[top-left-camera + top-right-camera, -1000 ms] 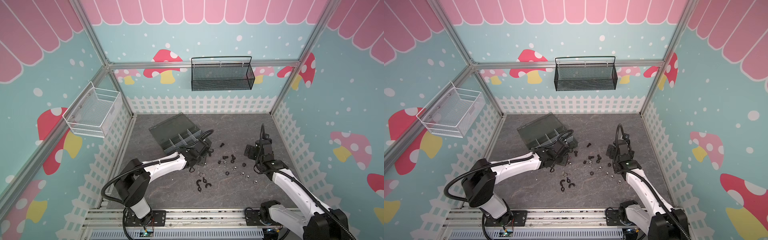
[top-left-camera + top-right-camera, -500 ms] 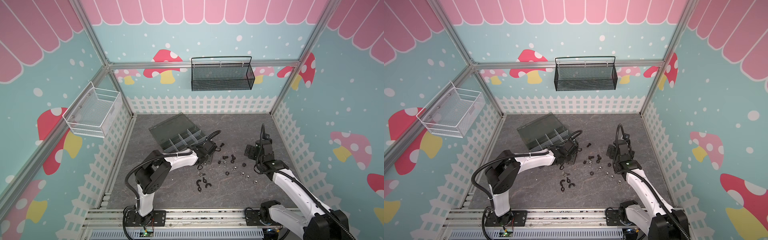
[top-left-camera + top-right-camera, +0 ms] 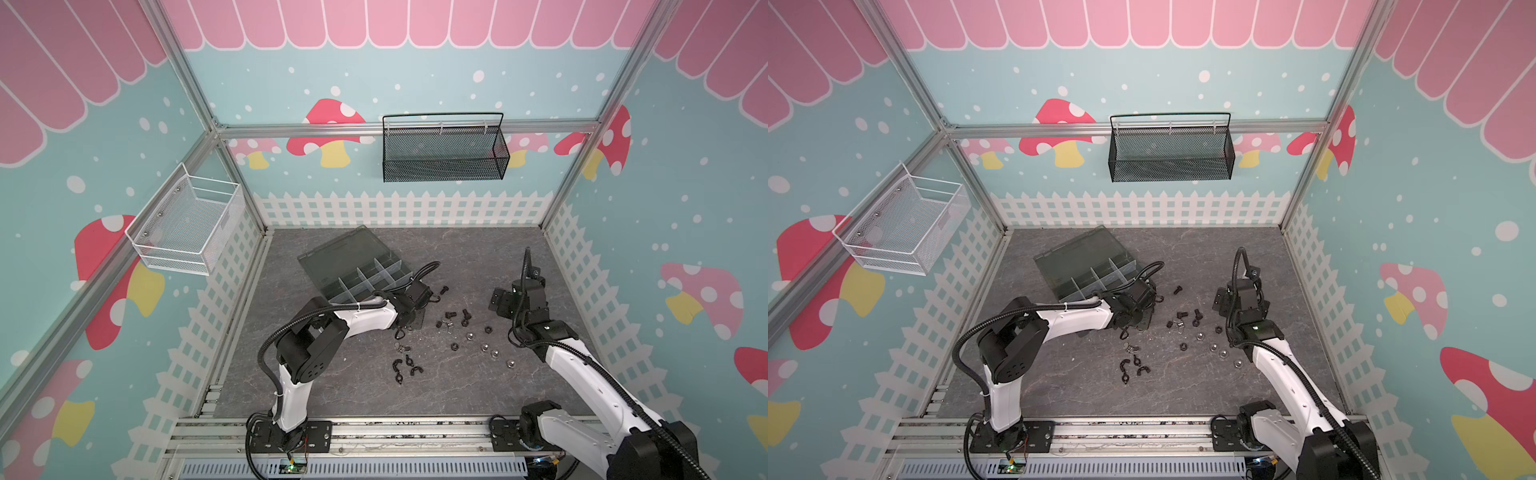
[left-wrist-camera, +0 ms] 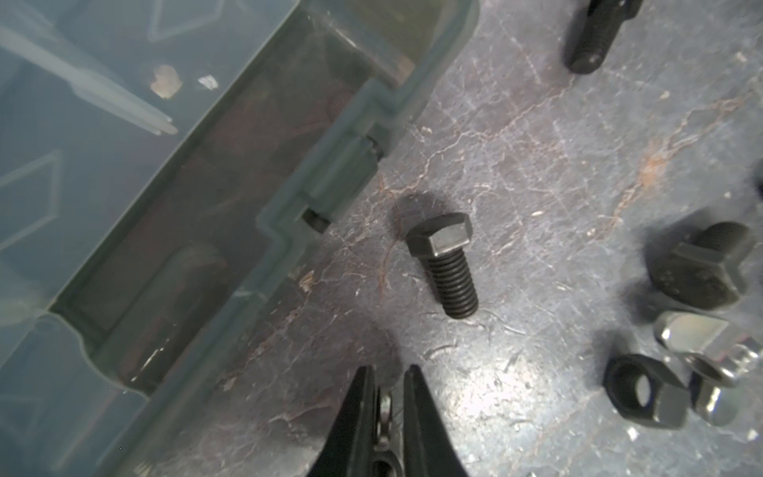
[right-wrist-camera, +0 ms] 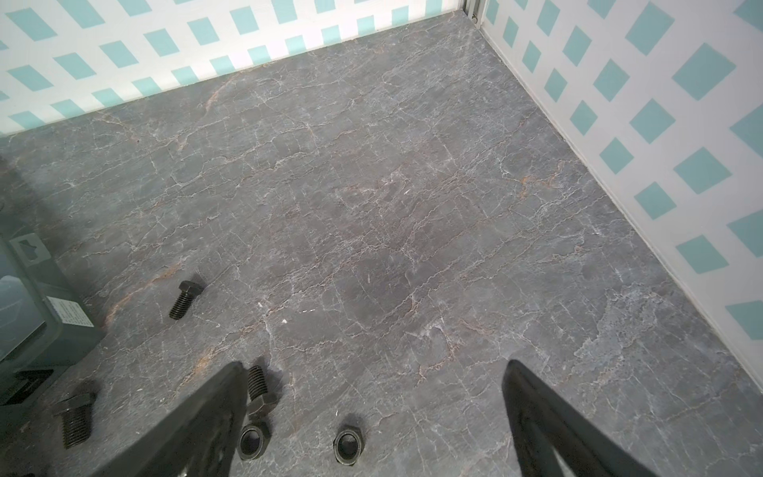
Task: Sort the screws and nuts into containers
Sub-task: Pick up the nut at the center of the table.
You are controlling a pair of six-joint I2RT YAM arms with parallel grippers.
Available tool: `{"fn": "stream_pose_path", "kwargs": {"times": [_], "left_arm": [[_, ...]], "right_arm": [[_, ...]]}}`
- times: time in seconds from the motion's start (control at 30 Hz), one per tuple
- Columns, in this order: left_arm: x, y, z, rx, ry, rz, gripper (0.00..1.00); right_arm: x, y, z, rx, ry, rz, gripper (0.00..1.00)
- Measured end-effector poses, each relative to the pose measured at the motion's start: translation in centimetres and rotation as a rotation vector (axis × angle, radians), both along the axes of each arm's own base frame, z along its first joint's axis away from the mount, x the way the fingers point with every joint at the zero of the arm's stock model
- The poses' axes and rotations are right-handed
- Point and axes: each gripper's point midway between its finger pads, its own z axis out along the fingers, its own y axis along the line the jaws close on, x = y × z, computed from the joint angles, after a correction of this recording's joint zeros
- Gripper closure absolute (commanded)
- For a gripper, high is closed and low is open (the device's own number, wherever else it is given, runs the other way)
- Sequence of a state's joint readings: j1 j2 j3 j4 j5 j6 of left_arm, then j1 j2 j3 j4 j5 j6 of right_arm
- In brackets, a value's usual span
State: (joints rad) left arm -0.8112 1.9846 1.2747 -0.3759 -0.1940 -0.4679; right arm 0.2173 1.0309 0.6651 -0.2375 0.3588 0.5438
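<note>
top views: the left gripper (image 3: 419, 309) is seen low beside the organizer box (image 3: 365, 276), at the near corner by the scattered hardware. the right gripper (image 3: 505, 301) is held off to the side, well apart from the box. black screws (image 3: 451, 316), silver domed nuts (image 3: 1214, 347) and black winged nuts (image 3: 1133, 368) are spread on the table (image 3: 1183, 390) btwn the two arms; compartments look empty from here, tho small bits can't be ruled out.

left wrist: jaws nearly together, only a thin slit left. a small metal piece (image 4: 386, 406) sits in that slit, but whether it's a gripped part or gripper hardware can't be told. one black hex screw (image 4: 448, 264) lies just ahead, near the box wall (image 4: 289, 231), apart from it. likely light, rigid, prone to roll on its thread; best pinched across the hex head flats or mid-shank.

right wrist: jaws spread wide, nothing btwn them. a black hex nut (image 5: 349, 444) lies on the table btwn the fingers (image 5: 198, 417). thin, stiff, slippery; flats should be squeezed.
</note>
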Motion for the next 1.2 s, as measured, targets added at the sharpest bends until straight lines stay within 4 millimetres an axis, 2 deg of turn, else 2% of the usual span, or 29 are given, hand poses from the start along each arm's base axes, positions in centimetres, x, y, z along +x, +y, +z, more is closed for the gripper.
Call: {"fn": "stream_pose_path", "kwargs": {"times": [0.07,0.43,0.53,0.7,0.8,0.9,1.0,1.2], "left_arm": [[0.1,0.0,0.0,-0.001,-0.001,0.001,1.00],[-0.1,0.2,0.5,0.008,-0.002,-0.005,1.00],[-0.1,0.4,2.6,-0.006,-0.035,-0.019,1.00],[-0.3,1.9,8.6,-0.050,-0.172,-0.052,1.00],[-0.2,3.8,11.8,-0.072,-0.263,-0.062,1.00],[0.3,6.5,13.3,-0.055,-0.329,-0.057,1.00],[0.7,9.0,13.1,-0.002,-0.362,-0.060,1.00],[0.3,11.3,10.3,0.094,-0.352,-0.130,1.00]], "right_arm": [[0.1,0.0,0.0,0.001,0.001,0.001,0.03],[0.1,0.2,0.0,0.004,-0.001,0.007,0.03],[0.1,0.2,0.0,0.004,0.000,0.011,0.03],[0.1,0.2,0.0,0.004,0.000,0.011,0.03],[0.1,0.2,-0.1,0.004,0.001,0.011,0.03],[0.2,0.3,-0.2,0.006,0.006,0.014,0.03],[0.3,0.4,-0.3,0.010,0.006,0.018,0.03],[0.4,0.6,-0.7,0.019,0.015,0.026,0.03]]}}
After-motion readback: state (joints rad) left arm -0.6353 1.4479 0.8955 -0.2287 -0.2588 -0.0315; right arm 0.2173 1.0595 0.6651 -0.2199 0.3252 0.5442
